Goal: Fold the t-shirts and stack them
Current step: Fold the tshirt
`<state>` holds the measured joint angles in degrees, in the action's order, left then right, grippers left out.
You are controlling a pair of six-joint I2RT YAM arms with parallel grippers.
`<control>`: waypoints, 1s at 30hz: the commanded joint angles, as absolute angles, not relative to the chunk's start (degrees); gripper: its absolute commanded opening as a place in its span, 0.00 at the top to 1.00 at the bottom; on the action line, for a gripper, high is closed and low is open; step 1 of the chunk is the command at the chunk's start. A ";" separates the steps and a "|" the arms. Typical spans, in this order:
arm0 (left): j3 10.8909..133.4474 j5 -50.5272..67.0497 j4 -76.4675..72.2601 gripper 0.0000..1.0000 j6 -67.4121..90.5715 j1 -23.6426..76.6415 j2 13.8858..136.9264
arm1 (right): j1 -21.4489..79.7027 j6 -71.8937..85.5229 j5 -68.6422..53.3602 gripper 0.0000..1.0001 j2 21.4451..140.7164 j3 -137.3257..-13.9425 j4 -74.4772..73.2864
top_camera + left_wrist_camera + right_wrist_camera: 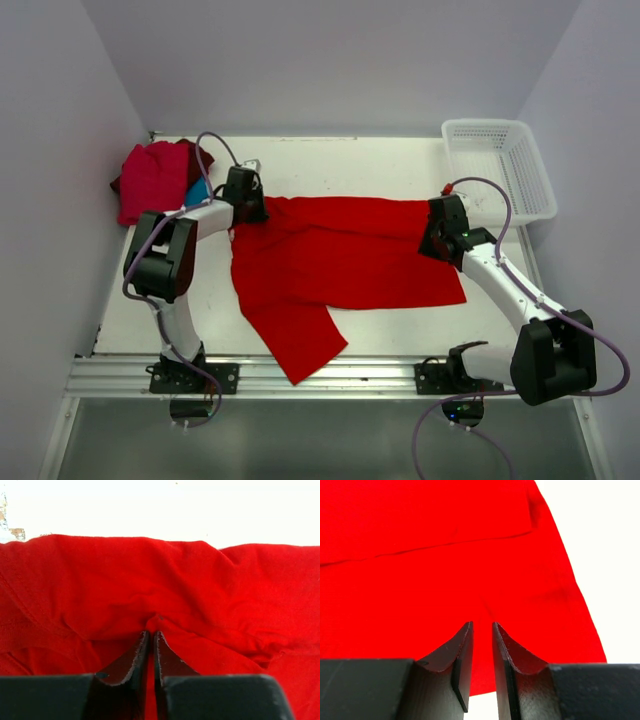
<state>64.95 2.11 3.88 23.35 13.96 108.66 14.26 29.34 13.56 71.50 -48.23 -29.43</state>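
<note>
The big red t-shirt (340,265) lies spread out across the desk (340,165). The left pincer (151,632) sits at the shirt's far left corner. It is almost closed, with a little bump of red cloth pinched at its tips. The right pincer (482,625) is over the shirt's right edge with a narrow gap. It does not grip the cloth. The folded shirts (155,180) sit at the far left. The red one on top hides most of the blue one (197,190).
</note>
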 commanded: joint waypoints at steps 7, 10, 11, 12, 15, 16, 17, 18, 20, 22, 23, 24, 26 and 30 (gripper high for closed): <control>66.88 2.99 0.97 1.00 22.76 14.15 108.20 | 14.59 28.65 14.06 0.75 69.79 -48.52 -29.44; 66.71 3.69 1.05 1.00 22.76 14.15 106.62 | 14.59 28.57 14.06 0.75 69.70 -48.43 -29.36; 66.62 3.95 1.14 1.00 22.76 14.24 106.09 | 14.59 28.65 13.98 0.75 69.70 -48.43 -29.27; 66.53 3.69 1.32 1.00 22.76 14.59 105.47 | 14.50 28.57 14.06 0.75 69.78 -48.34 -29.27; 66.80 3.16 2.37 1.00 22.59 15.29 103.36 | 14.50 28.74 13.97 0.75 69.87 -48.16 -29.09; 66.71 2.99 2.63 1.00 22.59 15.47 102.49 | 14.59 28.74 13.97 0.75 69.87 -48.08 -29.09; 66.71 2.90 3.33 1.00 22.67 15.56 102.13 | 14.59 28.74 13.97 0.75 69.87 -48.08 -28.92; 66.62 2.90 3.60 1.00 22.76 15.82 101.78 | 14.50 28.74 13.97 0.75 69.87 -47.99 -28.83; 66.45 2.81 4.65 1.00 23.11 15.99 100.64 | 14.59 28.83 13.89 0.75 69.96 -47.90 -28.83; 66.10 2.55 5.01 1.00 23.29 16.17 99.50 | 14.59 28.83 13.71 0.75 69.96 -47.81 -28.74; 65.75 2.37 5.27 1.00 23.38 16.26 99.06 | 14.50 29.00 13.71 0.75 69.96 -47.81 -28.65; 65.57 2.37 5.45 1.00 23.55 16.35 98.70 | 14.59 28.92 13.71 0.75 69.96 -47.73 -28.65; 64.96 2.37 6.15 1.00 24.08 16.44 97.65 | 14.50 29.00 13.71 0.75 69.87 -47.72 -28.65; 63.37 2.02 7.73 1.00 25.05 17.57 95.89 | 14.59 29.00 13.54 0.75 69.52 -47.81 -28.74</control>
<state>64.69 2.72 5.89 23.62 16.38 99.29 14.26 29.36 13.54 71.48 -48.23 -29.54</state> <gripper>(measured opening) 0.009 0.251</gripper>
